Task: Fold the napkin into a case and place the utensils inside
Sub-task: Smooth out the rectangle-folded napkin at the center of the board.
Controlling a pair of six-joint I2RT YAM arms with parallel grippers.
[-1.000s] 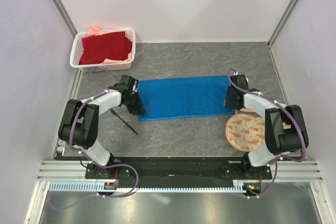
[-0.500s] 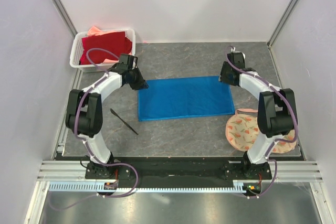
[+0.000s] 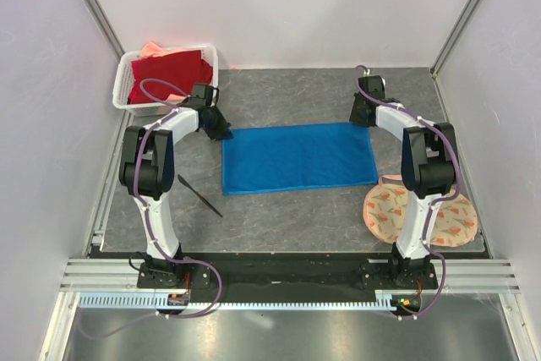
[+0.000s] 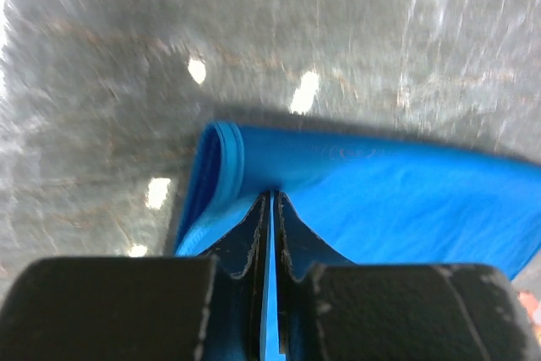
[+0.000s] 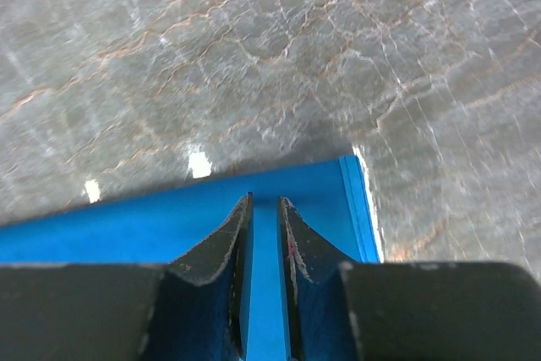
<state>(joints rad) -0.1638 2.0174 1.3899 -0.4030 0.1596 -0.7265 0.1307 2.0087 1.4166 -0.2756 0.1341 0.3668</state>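
Two hands sit at the far corners of the napkin (image 3: 297, 157), flat mid-frame on the bench (image 3: 296, 90). Left hand (image 4: 270, 199) pinches its edge. Right hand (image 5: 265, 202) narrow over blue, grip unclear. One black utensil (image 3: 199, 195) lies lower left.

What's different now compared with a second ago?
Both arms swung from the near corners of the napkin to its far corners. The left pincer closed on the far left corner. The right pincer narrowed over the far right corner, but whether it grips is unclear. The napkin, black utensil, floral mat and white basket stayed put.
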